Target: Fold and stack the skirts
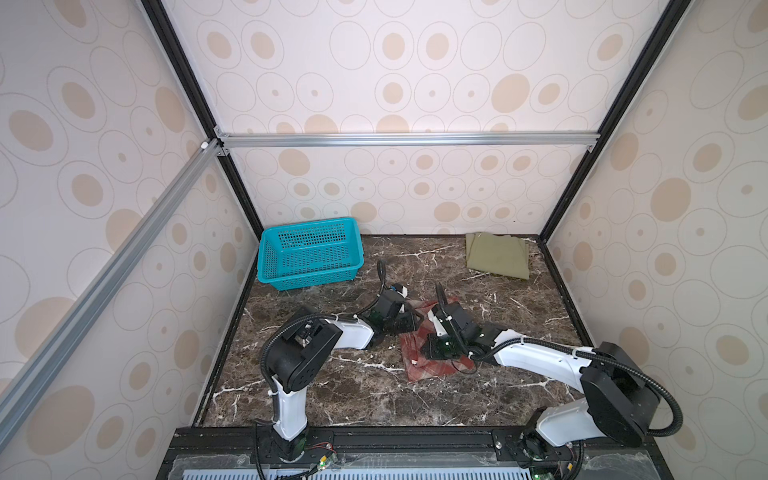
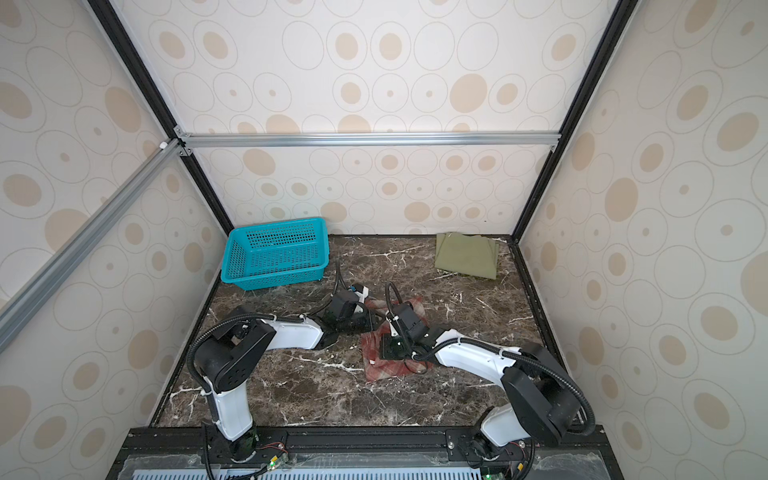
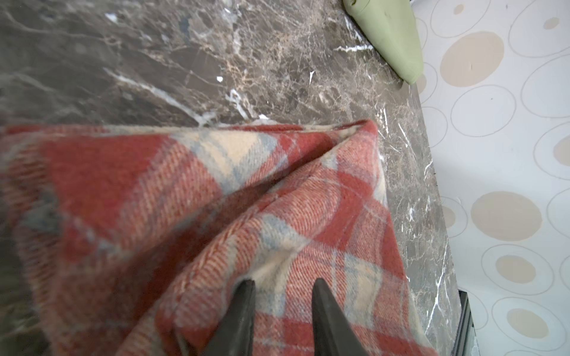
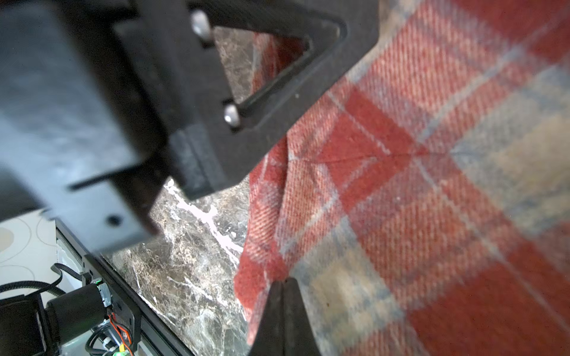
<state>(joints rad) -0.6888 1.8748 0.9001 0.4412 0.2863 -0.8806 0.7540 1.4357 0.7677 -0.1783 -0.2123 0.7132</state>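
Observation:
The red-and-cream plaid skirt (image 1: 432, 370) (image 2: 388, 370) lies folded at the table's middle, and both wrists are bent low over its far half in both top views, fingertips hidden there. My left gripper (image 3: 283, 285) has its jaws drawn in on a hump of the plaid skirt (image 3: 216, 191), with the cloth rucked into a ridge ahead of them. My right gripper (image 4: 282, 282) is shut, its tips pressed together at the edge of the plaid skirt (image 4: 416, 185); no cloth shows between them. The olive-green skirt (image 1: 496, 255) (image 2: 467, 255) (image 3: 391, 34) lies folded in the far right corner.
A teal perforated basket (image 1: 309, 253) (image 2: 274, 253) stands at the far left against the back wall. Patterned walls enclose the dark marble table (image 1: 353, 399) on three sides. A black rail (image 1: 415, 436) carrying both arm bases runs along the front edge.

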